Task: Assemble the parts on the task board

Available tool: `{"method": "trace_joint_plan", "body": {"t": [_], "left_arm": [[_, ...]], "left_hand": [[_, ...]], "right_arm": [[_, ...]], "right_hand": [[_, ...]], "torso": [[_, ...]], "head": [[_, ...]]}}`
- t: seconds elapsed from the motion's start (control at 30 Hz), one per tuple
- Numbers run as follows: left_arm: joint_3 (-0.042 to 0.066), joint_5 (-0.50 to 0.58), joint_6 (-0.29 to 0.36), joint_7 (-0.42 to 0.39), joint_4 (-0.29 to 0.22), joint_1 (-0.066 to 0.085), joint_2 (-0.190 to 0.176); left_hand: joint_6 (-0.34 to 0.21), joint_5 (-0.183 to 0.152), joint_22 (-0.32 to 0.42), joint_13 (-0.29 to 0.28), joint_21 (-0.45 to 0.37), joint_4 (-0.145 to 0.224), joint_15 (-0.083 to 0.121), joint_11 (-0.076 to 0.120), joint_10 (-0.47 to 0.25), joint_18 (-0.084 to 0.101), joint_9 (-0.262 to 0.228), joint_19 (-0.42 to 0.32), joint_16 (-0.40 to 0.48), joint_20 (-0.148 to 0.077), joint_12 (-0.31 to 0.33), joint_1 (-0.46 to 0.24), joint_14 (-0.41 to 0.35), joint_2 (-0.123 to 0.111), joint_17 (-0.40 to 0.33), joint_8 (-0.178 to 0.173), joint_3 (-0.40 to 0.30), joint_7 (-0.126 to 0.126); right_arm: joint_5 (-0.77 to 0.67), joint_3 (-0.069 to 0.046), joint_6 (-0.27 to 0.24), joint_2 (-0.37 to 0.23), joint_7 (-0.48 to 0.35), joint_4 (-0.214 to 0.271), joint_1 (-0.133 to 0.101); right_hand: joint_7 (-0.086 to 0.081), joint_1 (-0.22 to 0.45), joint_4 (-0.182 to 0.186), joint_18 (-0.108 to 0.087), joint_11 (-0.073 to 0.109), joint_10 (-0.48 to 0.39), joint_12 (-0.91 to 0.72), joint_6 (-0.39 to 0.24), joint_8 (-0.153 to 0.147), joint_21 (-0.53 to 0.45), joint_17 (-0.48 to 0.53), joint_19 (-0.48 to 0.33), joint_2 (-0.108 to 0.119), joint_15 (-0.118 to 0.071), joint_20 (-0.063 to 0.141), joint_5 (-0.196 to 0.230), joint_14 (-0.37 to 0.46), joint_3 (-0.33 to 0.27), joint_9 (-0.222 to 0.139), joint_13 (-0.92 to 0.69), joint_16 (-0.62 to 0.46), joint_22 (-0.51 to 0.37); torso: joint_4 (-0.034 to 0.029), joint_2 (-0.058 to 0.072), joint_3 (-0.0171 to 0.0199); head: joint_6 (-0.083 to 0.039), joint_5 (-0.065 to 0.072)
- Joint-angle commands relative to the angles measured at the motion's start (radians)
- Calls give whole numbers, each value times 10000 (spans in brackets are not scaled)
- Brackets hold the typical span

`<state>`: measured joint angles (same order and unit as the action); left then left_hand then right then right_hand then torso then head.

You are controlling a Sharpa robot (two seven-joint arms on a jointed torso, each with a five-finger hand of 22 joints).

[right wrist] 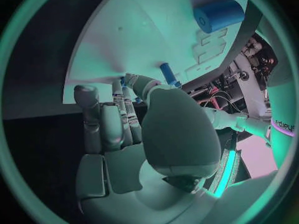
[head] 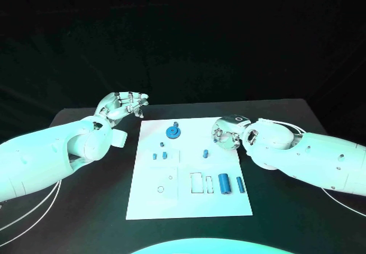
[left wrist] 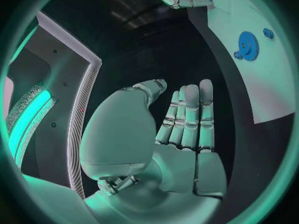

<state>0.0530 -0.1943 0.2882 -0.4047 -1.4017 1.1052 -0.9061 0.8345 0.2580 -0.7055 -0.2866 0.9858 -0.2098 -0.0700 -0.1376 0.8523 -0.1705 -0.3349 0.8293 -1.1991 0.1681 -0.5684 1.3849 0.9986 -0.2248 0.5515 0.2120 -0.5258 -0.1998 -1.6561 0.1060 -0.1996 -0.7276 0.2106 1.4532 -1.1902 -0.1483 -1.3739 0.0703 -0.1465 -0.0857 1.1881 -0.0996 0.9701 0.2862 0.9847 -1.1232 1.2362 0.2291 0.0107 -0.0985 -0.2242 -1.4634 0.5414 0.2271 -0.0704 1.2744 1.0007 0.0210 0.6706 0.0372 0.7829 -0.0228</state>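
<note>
The white task board lies mid-table. On it are a blue gear at the far end, small blue pegs on the left and another peg mid-board. A thick blue cylinder and a thinner one lie at the right. My left hand is raised beyond the board's far left corner, fingers straight, holding nothing; the left wrist view shows its bare palm and the gear. My right hand hovers at the board's right edge near the gear, empty, fingers curled.
Black table surrounds the board on all sides. Cut-out slots sit beside the thick cylinder. In the right wrist view the thick cylinder and a peg lie on the board beyond the fingers.
</note>
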Motion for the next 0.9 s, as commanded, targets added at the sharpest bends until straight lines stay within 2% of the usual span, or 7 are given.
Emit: {"method": "trace_joint_plan", "body": {"t": [0.03, 0.13, 0.4, 0.5, 0.57, 0.8, 0.9], "left_arm": [[10, 130, -138, -200, -33, 4, -8], [10, 113, -155, -171, -34, 4, -9], [10, 85, -194, -101, -33, 4, -5], [10, 44, -193, -47, -40, 4, -13], [10, 22, -197, -16, -40, 4, -14], [10, -29, -324, 90, -80, 5, -11], [10, -56, -365, 129, -97, 5, -14]], "left_hand": [[-49, 11, 9, 5, -46, -36, -16, -2, -60, -135, -13, 24, -39, 43, -58, -90, -83, 39, -13, 24, 11, -6], [-51, 9, 13, 5, -51, -40, -17, -3, -66, -135, -14, 26, -42, 44, -61, -90, -84, 37, -13, 26, 19, -8], [-63, 2, 28, 6, -72, -59, -22, -9, -86, -134, -18, 34, -49, 47, -73, -100, -91, 29, -14, 30, 53, -15], [-66, 1, 30, 6, -76, -62, -23, -10, -91, -134, -18, 36, -51, 48, -75, -100, -92, 28, -13, 30, 59, -17], [-73, 1, 32, 6, -78, -62, -23, -11, -96, -134, -18, 42, -56, 48, -79, -95, -90, 26, -12, 29, 64, -17], [-88, 6, 38, 8, -82, -51, -24, -12, -118, -136, -21, 64, -74, 49, -91, -62, -86, 24, -9, 31, 80, -18], [-90, 7, 40, 8, -83, -46, -23, -12, -124, -136, -22, 70, -78, 50, -93, -51, -86, 24, -8, 32, 83, -17]], "right_arm": [[-341, 5, 467, 36, 182, 3, 20], [-456, 10, 413, 83, 302, -15, 33], [-560, 26, 202, 233, 469, -117, 115], [-474, 30, 161, 274, 458, -121, 138], [-447, 32, 160, 301, 450, -117, 145], [-412, 51, 265, 359, 456, -154, 176], [-413, 62, 383, 372, 480, -155, 199]], "right_hand": [[-1, 5, 6, 138, 4, 85, -34, 77, 45, 45, -25, 95, 102, -14, -1, 24, -490, 77, 15, -3, 69, 0], [0, 21, 19, 161, 6, 93, -29, 80, 48, 151, -57, 156, 111, -15, 0, 7, -491, 79, 28, -3, 105, 107], [13, 87, 111, 208, 20, 132, -7, 101, 69, 387, -226, 298, 60, -27, 8, -57, -500, 135, 93, -3, 284, 353], [8, 392, 432, 275, 17, 252, -18, 140, 123, 701, -498, 483, -65, -29, 6, -126, -518, 136, 207, -28, 556, 689], [7, 422, 464, 277, 17, 258, -15, 135, 126, 715, -526, 492, -62, -29, 6, -126, -518, 131, 221, -31, 587, 707], [49, 220, 363, 287, 79, 437, -69, 229, 220, 800, -578, 535, -109, -75, 32, -134, -497, 236, 343, -78, 688, 825], [92, -1, 212, 313, 143, 626, -119, 386, 341, 954, -616, 613, -233, -136, 81, -143, -483, 377, 463, -136, 761, 998]], "torso": [[2, -3, 10], [-8, -7, 3], [-9, -3, 12], [-3, 4, 7], [-1, 4, 6], [-6, 0, -16], [-4, 2, -20]], "head": [[18, -8], [24, -1], [38, 6], [43, 51], [53, 45], [131, 56], [146, 46]]}}
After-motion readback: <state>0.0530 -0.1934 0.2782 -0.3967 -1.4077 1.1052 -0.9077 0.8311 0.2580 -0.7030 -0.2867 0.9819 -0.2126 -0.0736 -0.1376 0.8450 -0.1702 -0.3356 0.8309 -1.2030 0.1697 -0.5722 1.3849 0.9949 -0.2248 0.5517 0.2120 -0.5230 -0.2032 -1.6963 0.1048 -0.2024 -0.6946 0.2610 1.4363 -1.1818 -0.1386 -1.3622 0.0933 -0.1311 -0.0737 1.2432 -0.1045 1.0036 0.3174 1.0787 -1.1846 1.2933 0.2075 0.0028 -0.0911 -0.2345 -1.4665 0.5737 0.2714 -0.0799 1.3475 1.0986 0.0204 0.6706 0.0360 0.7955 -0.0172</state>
